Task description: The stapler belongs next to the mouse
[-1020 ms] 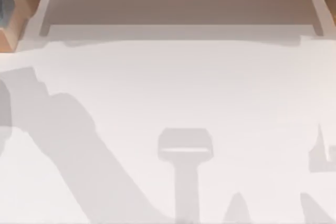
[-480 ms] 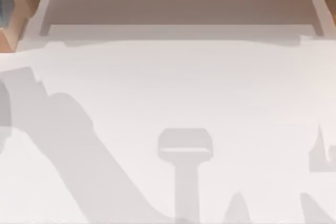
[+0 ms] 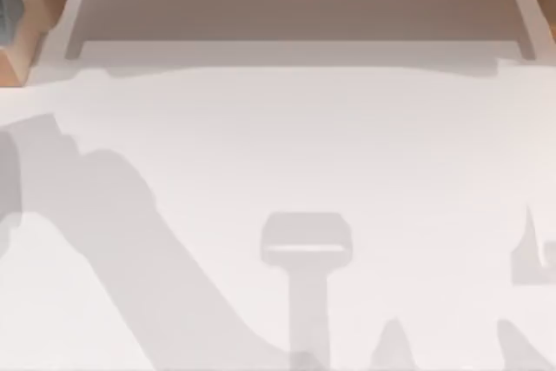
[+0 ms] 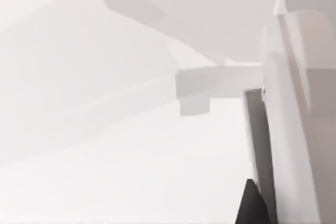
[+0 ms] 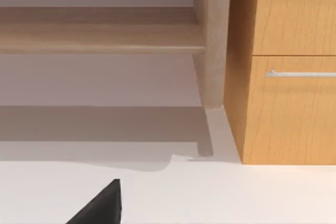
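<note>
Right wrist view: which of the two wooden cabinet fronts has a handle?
The lower front, below the seam: a silver bar handle runs near its top edge. The upper front shows bare wood.

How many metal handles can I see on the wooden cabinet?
1. A metal handle lies horizontally on the front of the wooden cabinet, near the seam between two panels, in the right wrist view. Others may be hidden beyond the picture's edge.
</note>
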`<state>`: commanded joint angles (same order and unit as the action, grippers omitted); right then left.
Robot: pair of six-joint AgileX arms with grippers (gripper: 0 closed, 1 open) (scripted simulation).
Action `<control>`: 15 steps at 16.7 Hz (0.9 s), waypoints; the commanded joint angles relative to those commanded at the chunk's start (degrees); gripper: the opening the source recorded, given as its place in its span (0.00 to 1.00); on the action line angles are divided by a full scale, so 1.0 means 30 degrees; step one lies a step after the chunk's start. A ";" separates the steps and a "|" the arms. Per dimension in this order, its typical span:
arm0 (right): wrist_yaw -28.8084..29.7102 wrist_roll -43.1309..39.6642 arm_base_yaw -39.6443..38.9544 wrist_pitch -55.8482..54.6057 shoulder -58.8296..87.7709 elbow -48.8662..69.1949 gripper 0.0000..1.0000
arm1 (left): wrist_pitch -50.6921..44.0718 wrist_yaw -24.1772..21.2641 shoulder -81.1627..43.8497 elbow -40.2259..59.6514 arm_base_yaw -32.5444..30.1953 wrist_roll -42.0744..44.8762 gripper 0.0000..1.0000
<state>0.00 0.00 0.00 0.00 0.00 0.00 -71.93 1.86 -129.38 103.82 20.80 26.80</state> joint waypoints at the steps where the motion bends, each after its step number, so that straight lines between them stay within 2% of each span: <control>1: 0.0000 0.0000 0.0000 0.0000 0.0000 0.0000 1.00 | -0.0139 0.0159 -0.0026 -0.0119 -0.0016 0.0014 0.00; 7: 0.0000 0.0000 0.0000 0.0000 0.0000 0.0000 1.00 | 0.0674 0.0632 0.0078 -0.0447 0.0230 -0.0287 0.00; 15: 0.0000 0.0000 0.0000 0.0000 0.0000 0.0000 1.00 | 0.3575 -0.0369 -0.0342 -0.0882 0.0685 -0.0775 0.00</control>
<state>0.00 0.00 0.00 0.00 0.00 0.00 -61.21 0.75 -130.41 101.18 22.86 24.48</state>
